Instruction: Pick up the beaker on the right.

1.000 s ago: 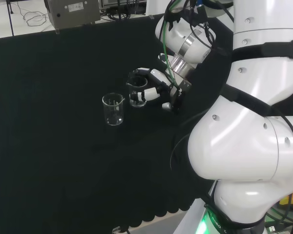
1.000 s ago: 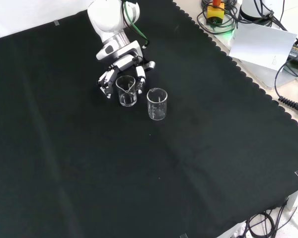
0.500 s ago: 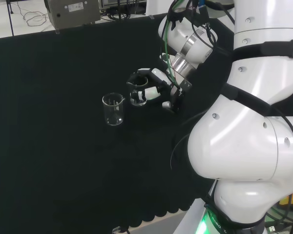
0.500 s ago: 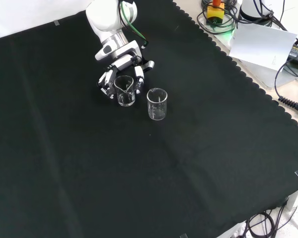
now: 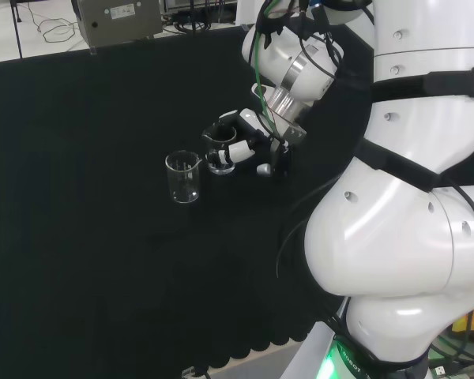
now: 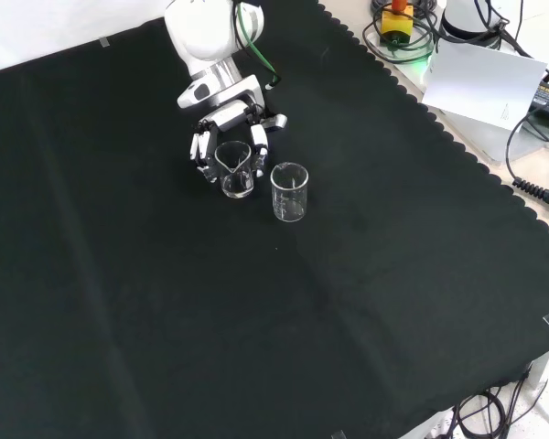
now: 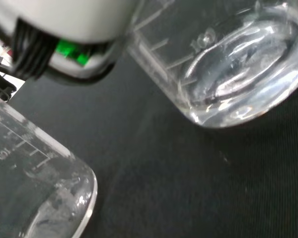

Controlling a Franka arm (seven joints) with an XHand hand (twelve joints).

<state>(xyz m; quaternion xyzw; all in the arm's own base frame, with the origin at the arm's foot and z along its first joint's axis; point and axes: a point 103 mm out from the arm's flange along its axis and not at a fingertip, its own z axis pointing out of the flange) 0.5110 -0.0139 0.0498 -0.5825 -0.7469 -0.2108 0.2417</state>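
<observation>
I have the hand [image 5: 249,142] curled around the right-hand beaker [image 5: 220,151] in the head view, fingers wrapping its glass wall. The beaker stands upright inside the grasp, directly ahead of the palm. The other beaker [image 5: 183,177] stands just beside it, so I judge a straight upward lift clears it.

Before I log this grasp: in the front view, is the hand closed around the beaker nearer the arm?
Yes, the hand has its fingers curled on both sides of the beaker nearer the arm.
</observation>
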